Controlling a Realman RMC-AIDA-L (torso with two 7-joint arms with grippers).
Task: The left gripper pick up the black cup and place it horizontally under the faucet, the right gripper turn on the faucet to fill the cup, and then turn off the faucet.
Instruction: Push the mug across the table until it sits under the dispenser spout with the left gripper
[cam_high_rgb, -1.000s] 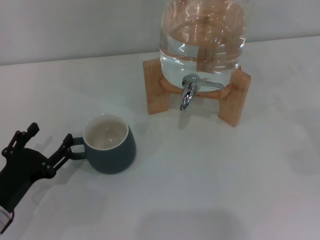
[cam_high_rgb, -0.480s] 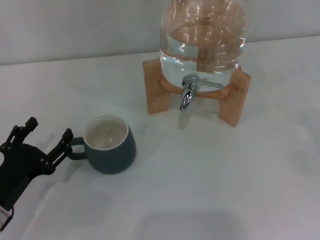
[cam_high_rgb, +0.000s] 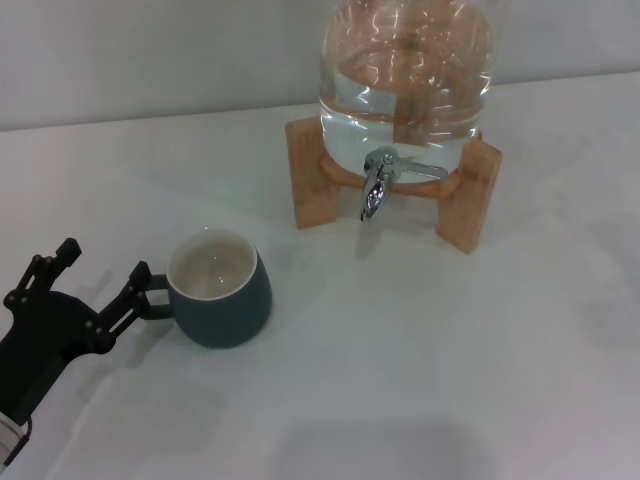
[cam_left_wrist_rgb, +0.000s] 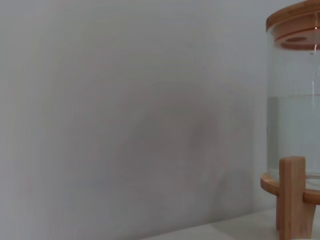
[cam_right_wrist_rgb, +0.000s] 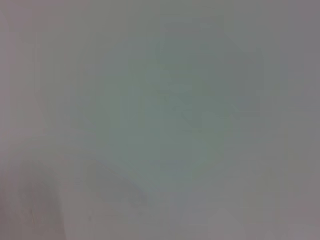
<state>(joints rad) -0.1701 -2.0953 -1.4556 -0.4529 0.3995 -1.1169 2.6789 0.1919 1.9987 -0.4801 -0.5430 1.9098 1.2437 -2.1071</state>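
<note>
The black cup (cam_high_rgb: 220, 290) stands upright on the white table, left of centre in the head view, cream inside showing, its loop handle (cam_high_rgb: 155, 297) pointing left. My left gripper (cam_high_rgb: 102, 262) is open just left of the cup, one fingertip (cam_high_rgb: 138, 273) at the handle, the other (cam_high_rgb: 66, 249) farther left. The chrome faucet (cam_high_rgb: 375, 188) sticks out from the glass jar (cam_high_rgb: 405, 75) at the back, its spout pointing down and its thin lever lying to the right. The right gripper is out of view.
The jar of water rests on a light wooden stand (cam_high_rgb: 468, 196), also seen with the jar (cam_left_wrist_rgb: 295, 130) in the left wrist view. White tabletop (cam_high_rgb: 420, 360) stretches in front of the stand and to the right of the cup. A pale wall rises behind.
My left gripper barely moved, its near fingertip staying at the handle. The cup and faucet have not moved.
</note>
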